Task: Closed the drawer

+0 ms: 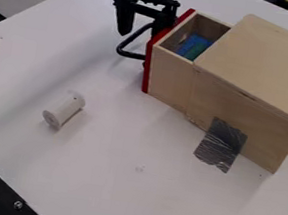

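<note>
Drawer (169, 80) partly open, red front (147, 70) out from wooden box (268, 61); blue + green items (194, 45) inside. Pincer (141, 31) at drawer's front, by blk handle (131, 54); fingers wide apart, nothing gripped. White cyl. (63, 110) lies on its side on surface (114, 191), well apart from drawer.

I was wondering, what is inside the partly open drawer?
A blue object and a green one show in the drawer; anything farther back is hidden under the box top.
</note>
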You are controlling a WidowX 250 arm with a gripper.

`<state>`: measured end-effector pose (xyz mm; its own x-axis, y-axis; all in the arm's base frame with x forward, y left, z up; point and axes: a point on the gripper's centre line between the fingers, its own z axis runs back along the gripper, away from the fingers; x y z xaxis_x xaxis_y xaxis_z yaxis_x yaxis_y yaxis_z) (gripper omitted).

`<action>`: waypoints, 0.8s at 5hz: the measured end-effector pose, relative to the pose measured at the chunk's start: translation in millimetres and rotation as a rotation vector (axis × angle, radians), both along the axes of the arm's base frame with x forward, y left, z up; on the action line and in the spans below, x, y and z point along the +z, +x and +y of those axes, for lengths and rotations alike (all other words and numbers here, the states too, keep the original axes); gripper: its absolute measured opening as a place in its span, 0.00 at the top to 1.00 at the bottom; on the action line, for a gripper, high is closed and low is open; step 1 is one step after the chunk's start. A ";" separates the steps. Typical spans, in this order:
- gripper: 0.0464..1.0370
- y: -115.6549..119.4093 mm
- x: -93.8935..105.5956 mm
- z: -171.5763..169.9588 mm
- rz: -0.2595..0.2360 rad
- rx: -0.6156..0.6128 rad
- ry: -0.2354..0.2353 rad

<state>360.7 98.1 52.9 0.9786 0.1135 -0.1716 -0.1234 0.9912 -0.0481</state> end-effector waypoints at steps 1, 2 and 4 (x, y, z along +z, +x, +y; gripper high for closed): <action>0.04 2.7 -0.4 -6.2 -0.004 -0.020 0.002; 0.04 5.7 -0.4 -19.4 -0.004 -0.056 0.004; 0.04 9.4 -3.0 -60.4 -0.007 -0.143 -0.006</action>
